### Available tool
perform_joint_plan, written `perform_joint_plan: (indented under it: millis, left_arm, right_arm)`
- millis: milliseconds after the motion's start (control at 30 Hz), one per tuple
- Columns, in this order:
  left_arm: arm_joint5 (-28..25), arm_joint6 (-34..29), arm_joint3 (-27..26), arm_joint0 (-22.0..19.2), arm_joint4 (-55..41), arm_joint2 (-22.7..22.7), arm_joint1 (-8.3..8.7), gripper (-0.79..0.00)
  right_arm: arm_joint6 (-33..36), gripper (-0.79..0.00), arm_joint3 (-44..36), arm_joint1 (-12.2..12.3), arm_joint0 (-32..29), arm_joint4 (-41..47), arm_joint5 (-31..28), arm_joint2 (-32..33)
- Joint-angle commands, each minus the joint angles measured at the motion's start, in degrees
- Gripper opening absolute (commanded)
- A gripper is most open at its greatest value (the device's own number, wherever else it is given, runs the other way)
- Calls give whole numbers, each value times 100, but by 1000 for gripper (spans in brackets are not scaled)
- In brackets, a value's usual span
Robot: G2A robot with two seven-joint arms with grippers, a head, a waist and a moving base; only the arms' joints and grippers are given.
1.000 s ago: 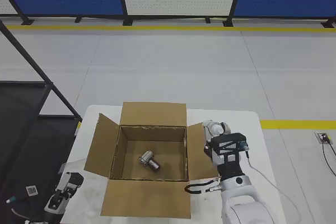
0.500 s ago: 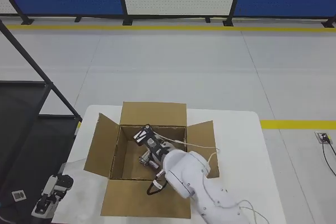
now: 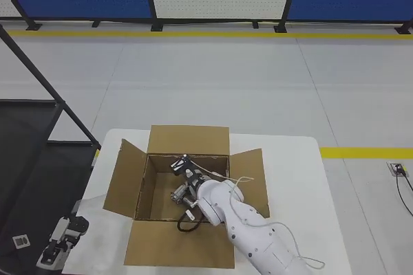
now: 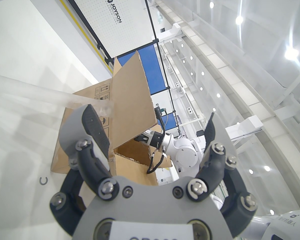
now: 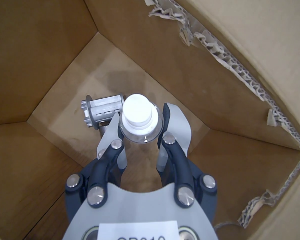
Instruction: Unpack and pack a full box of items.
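Swinging in from beside the cardboard box (image 3: 189, 139), your right gripper (image 5: 142, 116) now hangs deep inside it, clamped on a clear white-capped bottle (image 5: 137, 111) near the grey metal part (image 5: 102, 112). You look to be packing. Your left gripper (image 4: 150, 116) sits spread apart outside the box.

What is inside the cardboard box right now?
A grey metal part lies on the box floor, and the right hand is in there, shut on a white-capped clear bottle. The floor under the hand is partly in view.

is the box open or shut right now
Open: the box has all four flaps spread outward, and the right gripper is down inside it, closed on a white-capped bottle.
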Motion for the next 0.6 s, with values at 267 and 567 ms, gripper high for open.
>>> perform_joint_plan:
  millis: [267, 567]
  left_arm:
    - [-28, 40, -42, 41, 57, 11, -9, 0]
    - [-14, 98, -82, 53, 127, 78, -22, 0]
  right_arm:
    - [-430, -394, 317, -33, -48, -23, -82, 121]
    - [-393, 0, -222, 33, -391, -348, -14, 274]
